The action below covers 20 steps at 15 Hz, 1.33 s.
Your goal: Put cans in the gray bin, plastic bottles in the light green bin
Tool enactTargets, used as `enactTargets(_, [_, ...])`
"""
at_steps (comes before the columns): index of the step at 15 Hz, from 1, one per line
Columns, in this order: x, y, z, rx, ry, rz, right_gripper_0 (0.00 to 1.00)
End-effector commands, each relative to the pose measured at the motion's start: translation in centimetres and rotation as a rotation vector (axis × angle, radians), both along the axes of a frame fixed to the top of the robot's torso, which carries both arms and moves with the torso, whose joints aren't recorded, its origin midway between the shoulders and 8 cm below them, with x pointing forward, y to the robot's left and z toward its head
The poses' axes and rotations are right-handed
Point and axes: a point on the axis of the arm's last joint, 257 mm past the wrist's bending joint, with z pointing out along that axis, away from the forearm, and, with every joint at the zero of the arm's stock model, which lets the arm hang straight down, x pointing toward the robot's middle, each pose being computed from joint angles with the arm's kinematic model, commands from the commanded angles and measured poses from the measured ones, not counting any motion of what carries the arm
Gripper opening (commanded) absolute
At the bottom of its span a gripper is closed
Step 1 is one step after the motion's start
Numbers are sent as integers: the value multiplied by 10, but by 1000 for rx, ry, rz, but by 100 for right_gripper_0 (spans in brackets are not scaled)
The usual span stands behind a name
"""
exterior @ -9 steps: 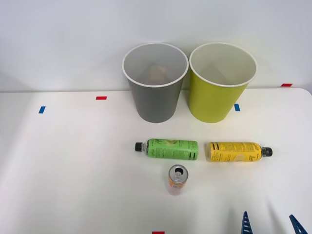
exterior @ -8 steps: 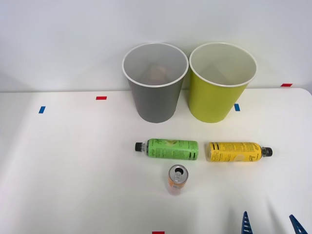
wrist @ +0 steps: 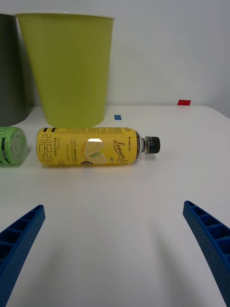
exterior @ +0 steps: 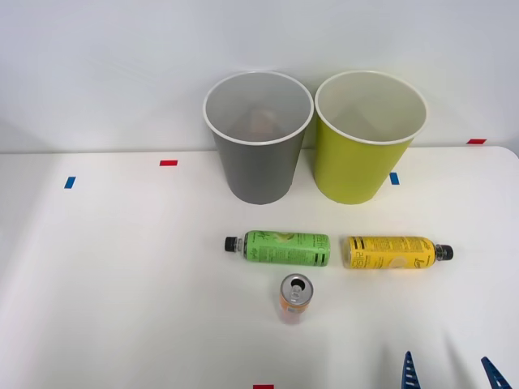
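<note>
Yellow bottle (exterior: 392, 252) lies sideways, cap twd robot's right; right hand (wrist: 115, 249) spread wide, empty.

On the yellow bottle (wrist: 88, 146) we can read a cursive word that looks like "Lemon" running along the wrap near the neck, beside a picture of lemons. Near its base we see a block of large characters and fine print, too small to make out. The green bottle (exterior: 285, 248) carries dark print we cannot read.
</note>
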Motion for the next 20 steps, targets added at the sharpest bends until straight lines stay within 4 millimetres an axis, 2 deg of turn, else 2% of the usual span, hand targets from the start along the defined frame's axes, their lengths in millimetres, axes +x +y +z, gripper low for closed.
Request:
enactTargets(1, [0, 0, 0, 0, 0, 0, 100])
enactTargets(20, [0, 0, 0, 0, 0, 0, 100])
